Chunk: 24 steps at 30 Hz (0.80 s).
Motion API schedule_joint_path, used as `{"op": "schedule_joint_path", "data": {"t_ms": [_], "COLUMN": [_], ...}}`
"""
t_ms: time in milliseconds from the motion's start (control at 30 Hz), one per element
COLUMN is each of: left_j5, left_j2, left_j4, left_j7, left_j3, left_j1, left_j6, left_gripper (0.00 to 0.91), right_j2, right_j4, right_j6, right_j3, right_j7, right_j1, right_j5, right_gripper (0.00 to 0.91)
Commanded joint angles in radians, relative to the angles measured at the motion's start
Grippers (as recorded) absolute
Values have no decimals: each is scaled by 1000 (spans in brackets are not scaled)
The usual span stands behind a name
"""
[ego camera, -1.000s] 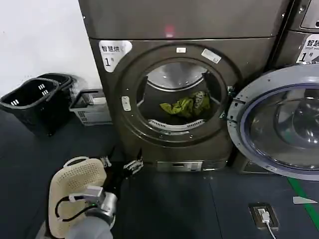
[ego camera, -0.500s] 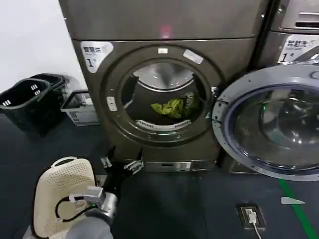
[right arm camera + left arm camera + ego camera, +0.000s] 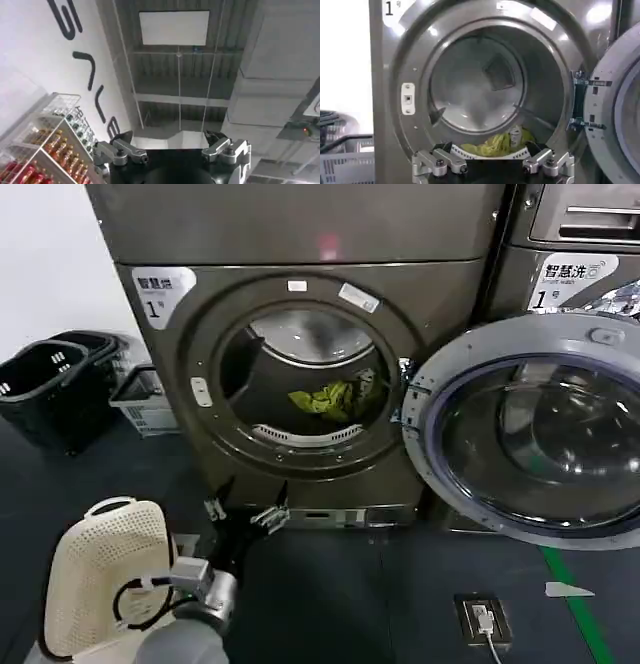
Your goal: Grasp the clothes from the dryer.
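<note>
Head view | left gripper (image 3: 246, 515) fingers open, empty | clothes (image 3: 326, 398) beyond, inside dryer (image 3: 420, 304)

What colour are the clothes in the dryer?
Yellow-green with lighter patches; the clothes show best in the head view, lying inside the dryer.

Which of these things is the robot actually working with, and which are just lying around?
Job:
clothes
dryer, door open
left gripper, open, outside the drum

Lying about:
black baskets
grey crate
cream basket
neighbouring machine
</note>
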Motion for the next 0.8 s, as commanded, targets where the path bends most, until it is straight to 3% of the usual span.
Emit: {"op": "schedule_joint_path", "data": {"t_ms": [33,800], "left_j5": [1,3], "left_j2": [0,0], "left_j4": [0,-10], "left_j7": [0,0], "left_j3": [0,2], "left_j1": [0,4], "left_j6": [0,-1], "left_gripper": [907,907], "right_j2": [-1,5], "right_j4": [0,6], "right_j6": [0,11], "right_j3": [0,-14], "right_j7": [0,-9], "right_j1": [0,1], "right_j5": [0,-13], "right_gripper": [907,907]}}
